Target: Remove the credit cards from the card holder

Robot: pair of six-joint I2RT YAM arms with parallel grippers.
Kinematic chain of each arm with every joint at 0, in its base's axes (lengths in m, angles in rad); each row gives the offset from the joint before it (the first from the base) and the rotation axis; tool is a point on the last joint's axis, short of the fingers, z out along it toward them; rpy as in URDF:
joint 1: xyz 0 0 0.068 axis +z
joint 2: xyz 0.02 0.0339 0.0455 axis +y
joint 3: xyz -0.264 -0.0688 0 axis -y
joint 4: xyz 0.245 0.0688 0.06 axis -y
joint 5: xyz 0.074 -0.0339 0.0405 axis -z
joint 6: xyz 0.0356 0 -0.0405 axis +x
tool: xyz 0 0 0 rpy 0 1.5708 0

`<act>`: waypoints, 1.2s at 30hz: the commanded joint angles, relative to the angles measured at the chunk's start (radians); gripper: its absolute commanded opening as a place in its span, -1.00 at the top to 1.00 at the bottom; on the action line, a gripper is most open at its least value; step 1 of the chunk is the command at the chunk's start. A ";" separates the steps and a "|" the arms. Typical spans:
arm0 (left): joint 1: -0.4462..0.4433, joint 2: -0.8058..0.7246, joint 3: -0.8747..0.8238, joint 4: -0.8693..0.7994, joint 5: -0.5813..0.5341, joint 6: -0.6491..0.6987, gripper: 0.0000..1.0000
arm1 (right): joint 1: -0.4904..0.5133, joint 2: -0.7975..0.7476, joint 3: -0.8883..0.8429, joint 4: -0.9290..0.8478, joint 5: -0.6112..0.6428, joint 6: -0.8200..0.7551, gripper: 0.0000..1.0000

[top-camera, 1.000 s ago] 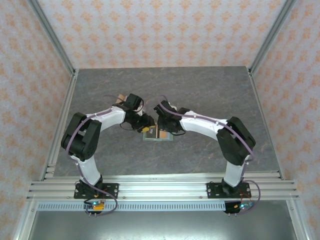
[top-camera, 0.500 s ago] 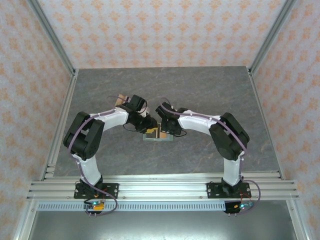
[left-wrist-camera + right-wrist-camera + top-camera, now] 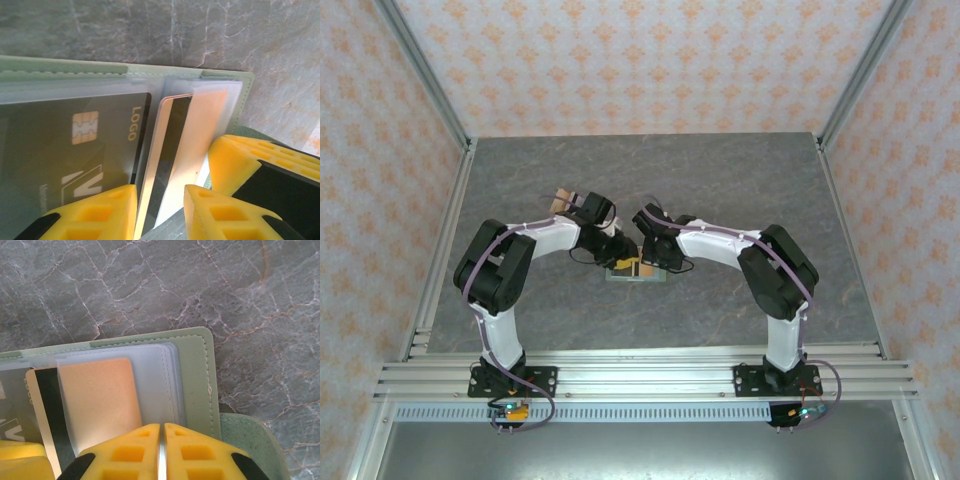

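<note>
Left pincer [image 3: 160,212] edged closer — ridged yellow pads [image 3: 100,212] straddle glossy cards [image 3: 165,150].

My left gripper's [image 3: 155,202] pads are matt yellow moulded plastic; just ahead, the credit cards [image 3: 75,145] look smooth glossy plastic under frosted clear sleeves [image 3: 40,95], the card holder [image 3: 60,67] matt stitched sage leatherette, the table [image 3: 210,30] beyond smooth grey veined stone
</note>
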 commanded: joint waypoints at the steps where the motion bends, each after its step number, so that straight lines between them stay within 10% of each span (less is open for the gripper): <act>1: -0.005 0.022 0.024 0.029 0.036 -0.019 0.38 | -0.006 0.027 -0.013 -0.019 -0.002 0.010 0.77; 36: 0.007 0.039 0.020 0.057 0.054 0.023 0.56 | -0.021 0.044 -0.027 -0.005 -0.042 0.018 0.82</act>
